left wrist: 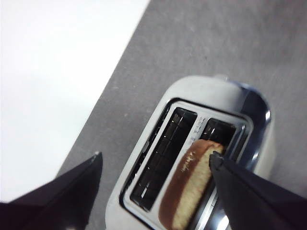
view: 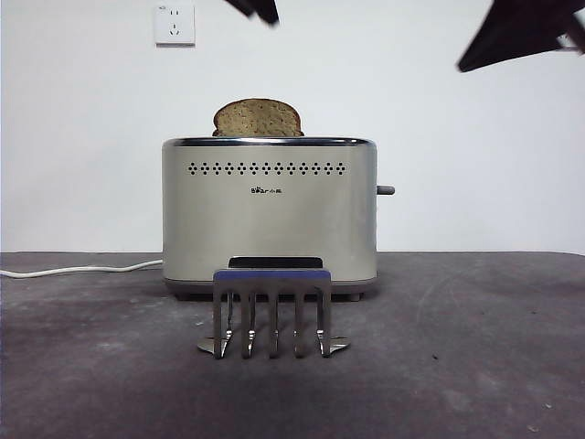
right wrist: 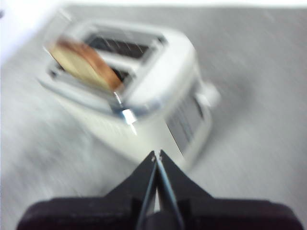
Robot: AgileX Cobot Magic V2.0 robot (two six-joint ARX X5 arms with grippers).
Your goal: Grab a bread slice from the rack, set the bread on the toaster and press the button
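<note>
The slice of bread [view: 258, 119] stands in a slot of the toaster [view: 270, 219], its domed top poking above the chrome rim. In front, the metal rack [view: 271, 311] holds nothing. The button [view: 386, 190] sticks out of the toaster's right end. My left gripper [left wrist: 156, 157] hovers open above the toaster [left wrist: 201, 93], its jaws apart on either side of the bread [left wrist: 192, 191] and clear of it. My right gripper [right wrist: 157, 154] is shut and holds nothing. It is up and off the button [right wrist: 209, 96] end of the toaster [right wrist: 163, 81], in a blurred view.
A white cord [view: 73, 270] runs left from the toaster along the table's back edge. A white wall socket [view: 175, 25] sits high on the wall. Two dark arm tips show at the top: one [view: 260, 9] above the toaster, one [view: 516, 37] at the upper right.
</note>
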